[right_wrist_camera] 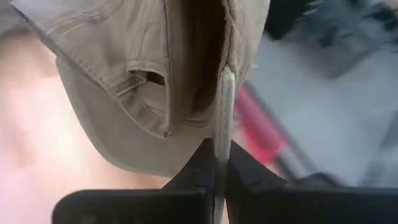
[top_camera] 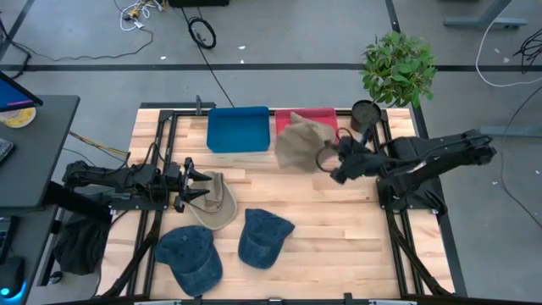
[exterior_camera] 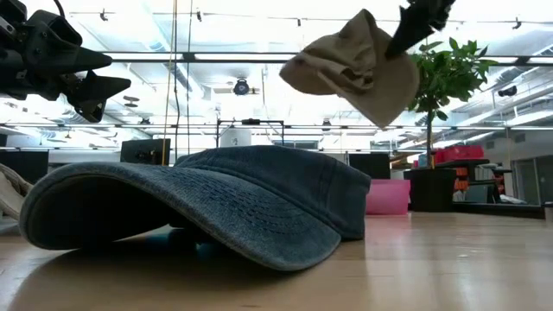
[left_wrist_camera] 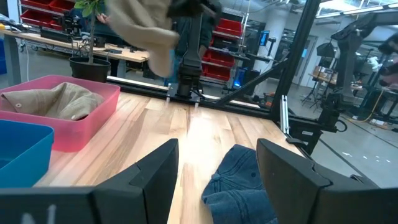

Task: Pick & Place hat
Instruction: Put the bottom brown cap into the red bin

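High view: right pincer clamps tan hat above red bin; left pincer open.

The scene is brightly and evenly lit by ceiling strip lights. Soft shadows are cast on the table. The background behind the tan hat is heavily blurred.

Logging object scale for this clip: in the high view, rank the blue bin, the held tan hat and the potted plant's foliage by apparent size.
1. Plant foliage.
2-3. Held tan hat, raised in the right gripper, and blue bin look similar; the hat sits nearer the camera, so unranked.
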{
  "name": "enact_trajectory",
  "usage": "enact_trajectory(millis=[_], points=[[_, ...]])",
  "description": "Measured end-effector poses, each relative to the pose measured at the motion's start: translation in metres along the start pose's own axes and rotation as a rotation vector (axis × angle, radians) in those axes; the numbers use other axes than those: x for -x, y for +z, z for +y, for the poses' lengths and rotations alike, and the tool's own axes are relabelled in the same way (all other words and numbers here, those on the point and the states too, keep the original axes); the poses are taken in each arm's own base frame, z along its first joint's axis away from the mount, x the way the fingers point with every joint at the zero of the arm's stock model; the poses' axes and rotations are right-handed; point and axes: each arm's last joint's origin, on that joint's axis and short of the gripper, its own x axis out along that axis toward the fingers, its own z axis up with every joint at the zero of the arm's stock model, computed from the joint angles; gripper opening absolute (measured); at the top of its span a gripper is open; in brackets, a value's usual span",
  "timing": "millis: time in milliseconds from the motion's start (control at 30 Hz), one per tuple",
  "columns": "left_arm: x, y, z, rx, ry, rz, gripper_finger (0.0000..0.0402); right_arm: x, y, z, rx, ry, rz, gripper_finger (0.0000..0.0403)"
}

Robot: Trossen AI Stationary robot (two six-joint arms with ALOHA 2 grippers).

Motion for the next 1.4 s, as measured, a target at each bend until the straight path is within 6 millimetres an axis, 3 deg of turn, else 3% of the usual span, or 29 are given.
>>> enact_trajectory(millis=[200,467,767,1000,1167,1400], points=[[0.0,0.0,0.0,0.0,0.0,-0.001,0.022,-0.026,0.017,-0.002,0.146,-0.236,0.015,0.0006],[0.0,0.0,0.0,0.0,0.0,0.0,0.022,-0.06,0.026,0.001,0.476,-0.555,0.096,0.0006],[0.0,0.0,0.0,0.0,0.0,0.0,0.022,-0.11,0.022,-0.011,0.482,-0.643,0.205,0.0008],[0.0,0.0,0.0,0.0,0.0,0.0,0.022,-0.151,0.018,-0.007,0.615,-0.668,0.137,0.0006],[0.0,0.0,0.0,0.0,0.0,0.0,0.022,-0.167,0.001,-0.003,0.732,-0.715,0.034,0.0006],[0.0,0.0,0.0,0.0,0.0,-0.001,0.022,-0.174,-0.036,0.0,0.809,-0.734,-0.05,0.0006]])
